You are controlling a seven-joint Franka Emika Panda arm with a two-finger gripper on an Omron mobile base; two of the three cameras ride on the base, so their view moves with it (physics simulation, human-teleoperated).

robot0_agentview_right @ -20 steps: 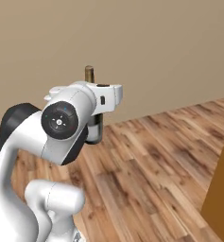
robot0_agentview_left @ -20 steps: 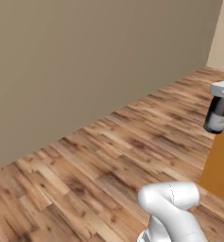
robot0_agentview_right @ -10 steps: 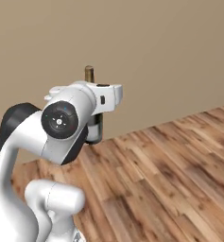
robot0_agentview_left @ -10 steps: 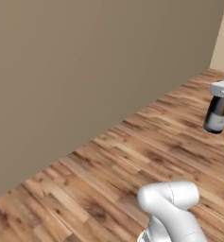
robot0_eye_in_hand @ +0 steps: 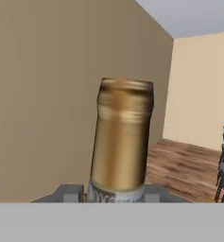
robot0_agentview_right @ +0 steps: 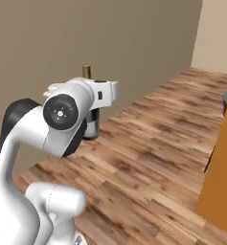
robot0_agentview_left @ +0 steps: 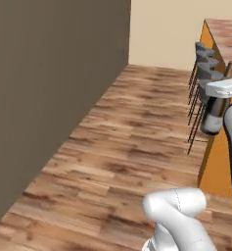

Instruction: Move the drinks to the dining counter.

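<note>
Carrying the wine bottle (robot0_eye_in_hand: 122,142) clamped between the gripper (robot0_eye_in_hand: 114,193) fingers, I judge I should hold it upright and drive smoothly toward the dining counter (robot0_agentview_left: 224,37) beyond the bar stools (robot0_agentview_left: 201,66).

**Home kitchen, bar-seating side**

A domestic dining area: wood-plank floor (robot0_agentview_left: 137,142), plain taupe wall (robot0_agentview_left: 49,88), and, beyond the gripper (robot0_eye_in_hand: 117,191), a high orange-sided dining counter (robot0_agentview_left: 216,162) with reddish marble top and grey bar stools (robot0_agentview_left: 201,63) alongside.
</note>
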